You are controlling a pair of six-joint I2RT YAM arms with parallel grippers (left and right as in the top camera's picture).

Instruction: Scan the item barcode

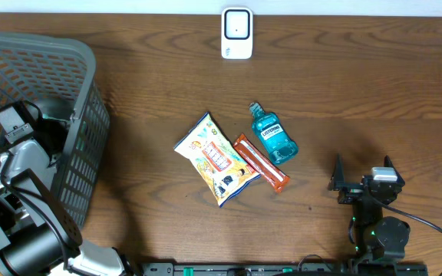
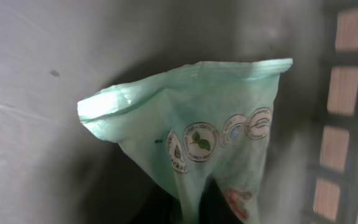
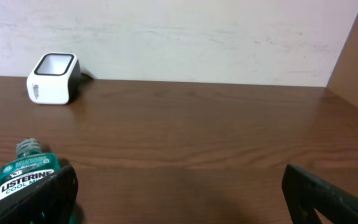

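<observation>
Left pincer [image 2: 197, 208] closed on green pouch [image 2: 197, 118] inside basket [image 1: 44, 54], 9 o'clock; right pincer [image 3: 179, 199] open, idle. Scanner [image 1: 237, 33], 12 o'clock: scan pending.

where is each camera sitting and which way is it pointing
Overhead: above the table, looking straight down; both arms show, the left one down in the basket, the right gripper at the near edge.
Left wrist: inside the basket, facing a green pouch pinched in the left gripper; its fingers barely show.
Right wrist: low over the table, facing the back wall; its open fingers frame the view.
Shared: overhead and right wrist both show the scanner and mouthwash bottle.
</observation>
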